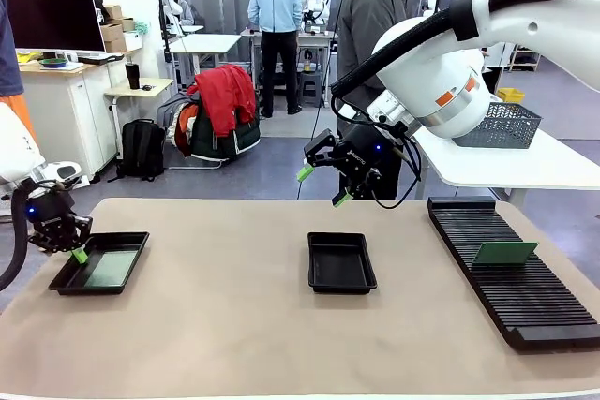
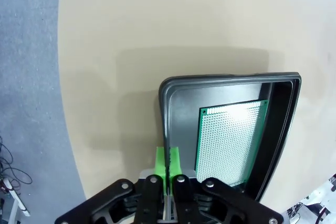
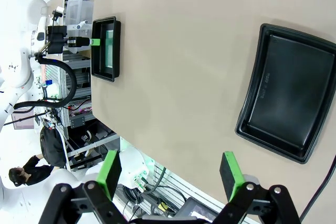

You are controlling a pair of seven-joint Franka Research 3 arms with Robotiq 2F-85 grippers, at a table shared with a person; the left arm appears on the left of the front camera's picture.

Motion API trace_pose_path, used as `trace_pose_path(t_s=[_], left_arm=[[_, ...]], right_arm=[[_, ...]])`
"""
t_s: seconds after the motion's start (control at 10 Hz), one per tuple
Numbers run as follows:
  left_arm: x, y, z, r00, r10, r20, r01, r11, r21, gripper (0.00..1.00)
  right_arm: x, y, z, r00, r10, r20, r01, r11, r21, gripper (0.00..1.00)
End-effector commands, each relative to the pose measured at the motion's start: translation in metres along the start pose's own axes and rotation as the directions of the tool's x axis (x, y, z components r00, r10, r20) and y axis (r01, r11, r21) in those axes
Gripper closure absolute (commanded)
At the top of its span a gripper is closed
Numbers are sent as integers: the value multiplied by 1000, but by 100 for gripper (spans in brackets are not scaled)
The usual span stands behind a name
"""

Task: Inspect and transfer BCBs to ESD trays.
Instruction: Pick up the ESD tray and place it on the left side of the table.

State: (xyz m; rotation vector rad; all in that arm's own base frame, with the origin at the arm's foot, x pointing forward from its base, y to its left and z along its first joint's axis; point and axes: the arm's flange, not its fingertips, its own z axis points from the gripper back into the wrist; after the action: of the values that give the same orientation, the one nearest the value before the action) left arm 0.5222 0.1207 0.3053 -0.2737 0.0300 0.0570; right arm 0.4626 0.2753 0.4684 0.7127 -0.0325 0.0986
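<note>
Two black ESD trays lie on the tan table. Inside the left tray [image 1: 89, 288] [image 2: 231, 78] [image 3: 117, 45] a green BCB [image 1: 111, 269] [image 2: 231, 140] lies flat. My left gripper [image 1: 79, 255] [image 2: 168, 163] is shut, its green pads pinching that tray's near-left rim. The middle tray [image 1: 342, 287] [image 3: 265, 141] has nothing in it. Above and just behind this tray hangs my right gripper [image 1: 323, 186] [image 3: 170, 169], open and holding nothing. Another BCB [image 1: 503, 252] stands tilted in a slot of the rack.
A long black ribbed rack [image 1: 525, 311] runs along the table's right side. A person in a grey jacket [image 1: 370, 16] stands behind the far edge. A grey mesh basket [image 1: 502, 125] sits on a white side table at the right.
</note>
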Motion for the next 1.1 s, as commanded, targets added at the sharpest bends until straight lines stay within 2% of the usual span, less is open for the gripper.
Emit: trace_pose_path(t_s=[0.0, 0.9, 1.0], left_arm=[[1, 1, 3, 1000, -5, -1, 5, 1000, 2, 97], [0, 0, 0, 1000, -1, 1, 1, 1000, 0, 97], [-1, -1, 2, 1000, 13, 7, -13, 1000, 6, 80]], right_arm=[[3, 1, -2, 1000, -9, 4, 9, 1000, -16, 0], [3, 1, -2, 1000, -9, 4, 9, 1000, -16, 0], [3, 1, -2, 1000, -9, 4, 9, 1000, -16, 0]])
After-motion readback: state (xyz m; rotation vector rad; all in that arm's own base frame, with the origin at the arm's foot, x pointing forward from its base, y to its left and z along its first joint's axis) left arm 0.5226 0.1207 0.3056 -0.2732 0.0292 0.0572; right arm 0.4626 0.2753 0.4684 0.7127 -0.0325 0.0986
